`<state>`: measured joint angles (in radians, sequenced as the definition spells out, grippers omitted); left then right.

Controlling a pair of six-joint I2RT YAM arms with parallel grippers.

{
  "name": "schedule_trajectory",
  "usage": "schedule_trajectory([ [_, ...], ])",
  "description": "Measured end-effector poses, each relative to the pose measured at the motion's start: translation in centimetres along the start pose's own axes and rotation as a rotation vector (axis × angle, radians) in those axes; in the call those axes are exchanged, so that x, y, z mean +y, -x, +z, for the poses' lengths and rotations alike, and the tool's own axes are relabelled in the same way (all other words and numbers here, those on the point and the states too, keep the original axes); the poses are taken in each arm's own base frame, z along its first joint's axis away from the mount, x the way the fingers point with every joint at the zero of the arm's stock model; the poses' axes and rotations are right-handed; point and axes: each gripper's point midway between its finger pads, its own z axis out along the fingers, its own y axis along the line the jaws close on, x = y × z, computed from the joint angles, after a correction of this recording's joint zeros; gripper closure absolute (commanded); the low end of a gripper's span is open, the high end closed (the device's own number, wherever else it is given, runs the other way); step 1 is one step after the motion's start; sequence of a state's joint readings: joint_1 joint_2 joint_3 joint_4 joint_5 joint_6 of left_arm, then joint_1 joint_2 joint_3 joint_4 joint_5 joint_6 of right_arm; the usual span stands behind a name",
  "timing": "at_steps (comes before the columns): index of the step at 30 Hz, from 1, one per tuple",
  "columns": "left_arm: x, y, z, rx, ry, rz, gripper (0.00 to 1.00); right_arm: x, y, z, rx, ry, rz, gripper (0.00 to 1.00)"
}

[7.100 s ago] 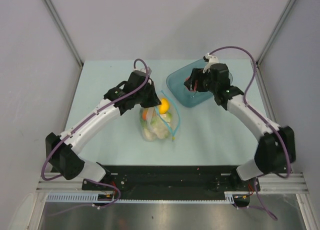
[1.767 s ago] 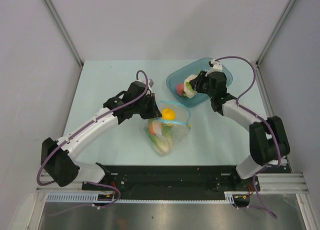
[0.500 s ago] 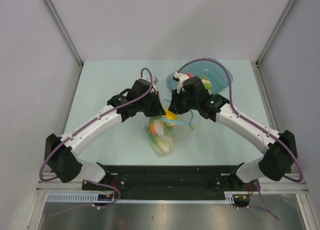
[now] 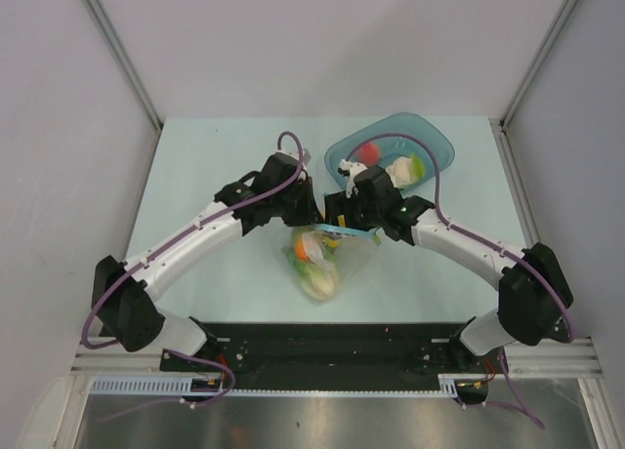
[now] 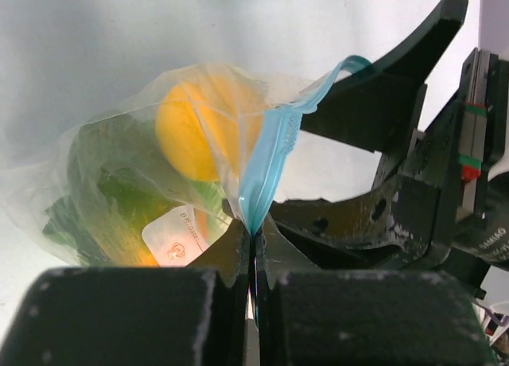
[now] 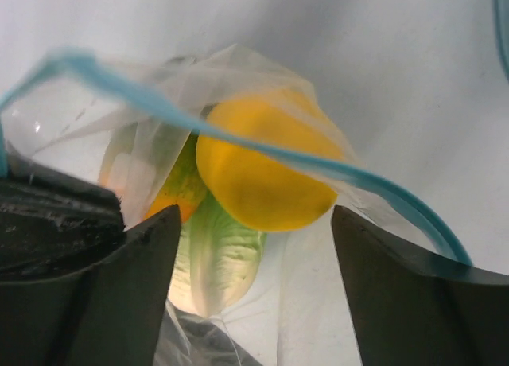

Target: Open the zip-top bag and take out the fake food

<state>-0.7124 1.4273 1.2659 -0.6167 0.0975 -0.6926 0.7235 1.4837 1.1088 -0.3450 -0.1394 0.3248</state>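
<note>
The clear zip-top bag (image 4: pixel 327 259) lies at the table's middle with its blue zip strip (image 5: pixel 270 163) open. My left gripper (image 5: pixel 253 243) is shut on the zip strip at the bag's left edge. My right gripper (image 6: pixel 254 239) is open, its fingers either side of the bag's mouth, facing the yellow-orange fruit (image 6: pixel 258 171) and the green-and-white cabbage (image 6: pixel 215 258) inside. In the left wrist view the fruit (image 5: pixel 195 131) and the white label (image 5: pixel 179 235) show through the plastic. A red piece (image 4: pixel 367 154) and a whitish piece (image 4: pixel 400 168) lie in the teal tray.
The teal translucent tray (image 4: pixel 435 146) stands at the back right, just behind my right arm. My two arms meet over the bag near the table's middle. Grey walls close in the table on three sides.
My right gripper left the red and whitish pieces in the tray, swung left and came down to the bag's mouth. The left gripper has kept its hold on the zip strip.
</note>
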Motion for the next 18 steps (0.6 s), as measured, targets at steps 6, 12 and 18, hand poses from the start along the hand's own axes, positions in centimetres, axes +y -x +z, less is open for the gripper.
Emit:
schedule_trajectory([
  [6,0.5,-0.1,0.5,0.006,0.023,0.012,1.0,-1.1,0.4,1.3,-0.033,-0.017,0.028,0.0],
  [12,0.1,-0.6,1.4,0.032,0.019,0.028,1.0,-1.9,-0.1,3.9,-0.046,-0.022,0.048,0.0],
  [18,0.9,-0.8,1.8,0.041,0.051,0.044,1.0,-1.9,-0.1,5.5,-0.091,0.005,0.05,0.21],
])
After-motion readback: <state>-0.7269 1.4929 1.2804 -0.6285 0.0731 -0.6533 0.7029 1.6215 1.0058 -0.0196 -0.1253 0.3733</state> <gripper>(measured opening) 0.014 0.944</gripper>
